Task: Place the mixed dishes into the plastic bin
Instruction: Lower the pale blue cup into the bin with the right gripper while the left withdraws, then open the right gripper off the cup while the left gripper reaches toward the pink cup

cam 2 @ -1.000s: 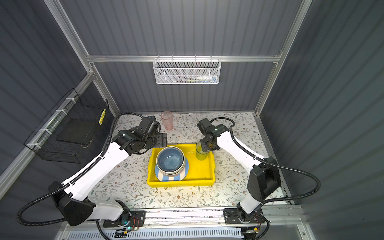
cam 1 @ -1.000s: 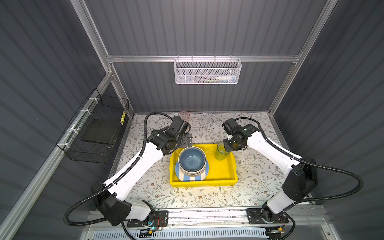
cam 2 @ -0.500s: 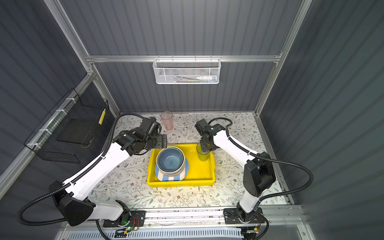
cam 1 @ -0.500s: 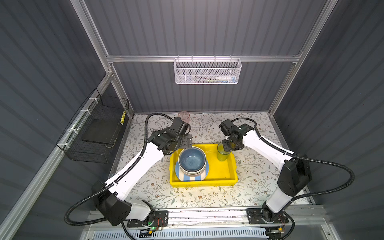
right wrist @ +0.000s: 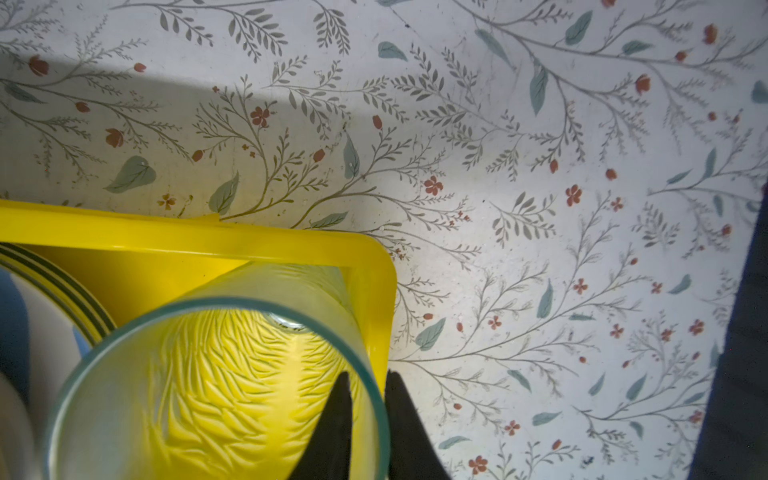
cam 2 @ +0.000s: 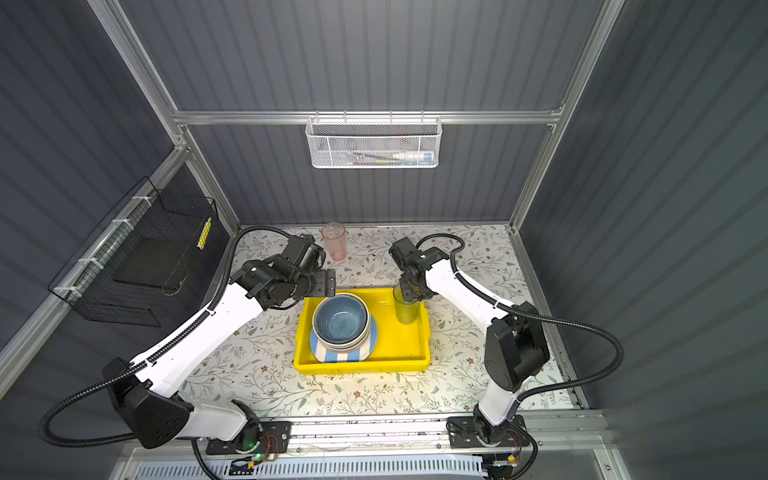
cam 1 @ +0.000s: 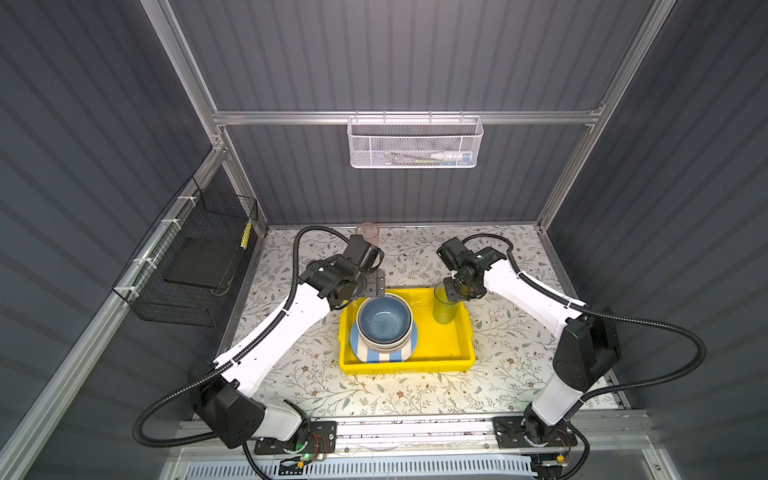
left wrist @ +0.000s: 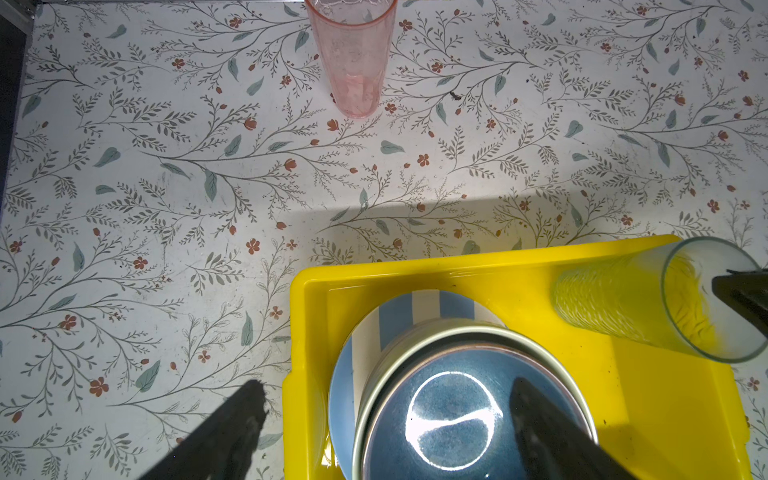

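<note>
Clear tumbler (right wrist: 216, 386) w/ embossed leaf pattern stands in a corner of the yellow bin (right wrist: 208, 239), open mouth toward cam; bin's yellow shows through its wall. At the rim, right gripper (right wrist: 368, 376): two black fingers (right wrist: 332, 436) straddle the tumbler wall, one inside the glass, one outside, jaws only slightly apart. Whether the pads actually press the wall can't be confirmed, as the angle is too steep. Beside the tumbler, also inside the bin: stacked plates (right wrist: 62, 286), dark-lined edges, blue-and-white surface below. Bin sits on floral tabletop (right wrist: 540, 166), partly in shadow.
</note>
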